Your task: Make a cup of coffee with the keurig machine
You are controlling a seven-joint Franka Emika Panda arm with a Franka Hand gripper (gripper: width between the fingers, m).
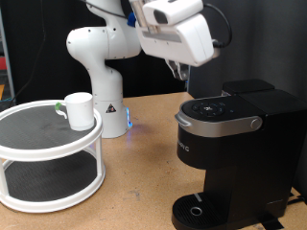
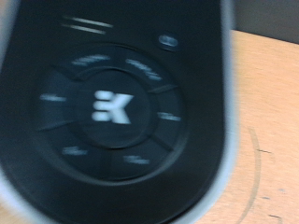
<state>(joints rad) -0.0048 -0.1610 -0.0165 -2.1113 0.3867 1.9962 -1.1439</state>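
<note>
The gripper [image 1: 178, 73] hangs just above the big black keurig machine [image 1: 230, 153]; fingers partly hidden, apart or together I cannot tell; the white ceramic cup [image 1: 77, 110] with green on its handle stands upper left.

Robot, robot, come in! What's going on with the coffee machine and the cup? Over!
Gripper above keurig machine, over its button panel. Cup on white round shelf, untouched. Drip base bare. Nothing blocking.

Robot lab: white arm base [image 1: 104, 57] bolted on wooden table [image 1: 144, 182], dark curtain backdrop [image 1: 38, 38].
</note>
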